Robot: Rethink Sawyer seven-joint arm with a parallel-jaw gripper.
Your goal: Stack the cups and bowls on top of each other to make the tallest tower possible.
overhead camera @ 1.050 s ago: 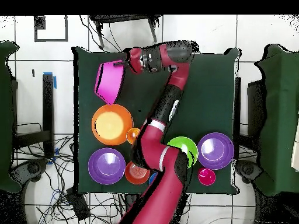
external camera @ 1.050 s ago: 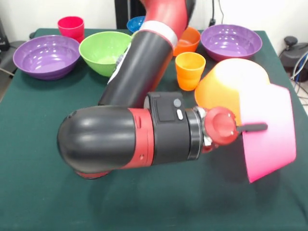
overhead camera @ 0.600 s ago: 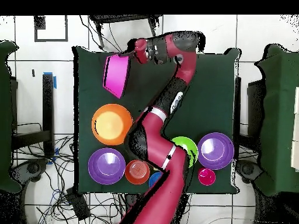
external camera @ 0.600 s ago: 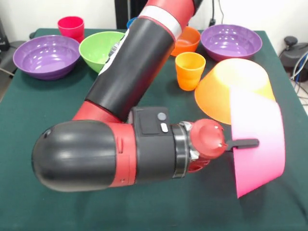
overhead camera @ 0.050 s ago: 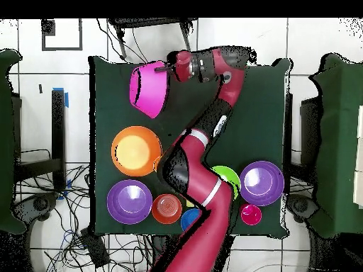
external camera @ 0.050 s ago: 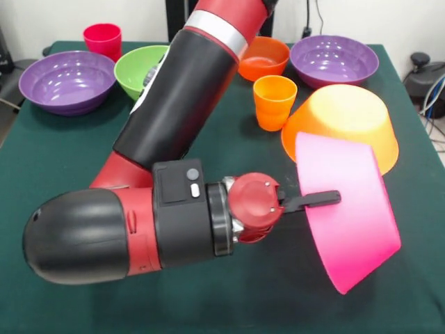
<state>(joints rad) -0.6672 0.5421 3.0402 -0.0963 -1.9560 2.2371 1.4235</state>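
While my arm (external camera @ 0.050 s ago: 174,111) stretches low across the green table (external camera @ 0.050 s ago: 55,160), my gripper (external camera @ 0.050 s ago: 332,198) at centre right of the front view pinches the wall of the large pink bowl (external camera @ 0.050 s ago: 348,216), one dark finger (external camera @ 0.050 s ago: 313,200) lying along the outside of it; the bowl is tipped on its side, clear of the cloth, its mouth turned away from the camera; just behind it, at right of the frame, the large orange bowl (external camera @ 0.050 s ago: 344,122) sits upside down on the table, its rim partly hidden by the pink one. At upper centre the orange cup (external camera @ 0.050 s ago: 274,101) stands upright near the inverted bowl; behind the cup the small orange-red bowl (external camera @ 0.050 s ago: 264,57) rests mouth up, and a purple bowl (external camera @ 0.050 s ago: 334,59) sits at upper right. A second purple bowl (external camera @ 0.050 s ago: 66,80) lies at upper left, the green bowl (external camera @ 0.050 s ago: 139,69) beside it is partly covered by my arm, and the red cup (external camera @ 0.050 s ago: 103,38) stands at the far upper left edge.

From overhead, the pink bowl (overhead camera @ 0.050 s ago: 149,88) hangs at upper left of the table with my gripper (overhead camera @ 0.050 s ago: 164,69) at its rim; the large orange bowl (overhead camera @ 0.050 s ago: 135,150) lies just below it, a small gap between them; a sliver of the blue bowl (overhead camera @ 0.050 s ago: 188,218) shows at lower centre beside my arm.
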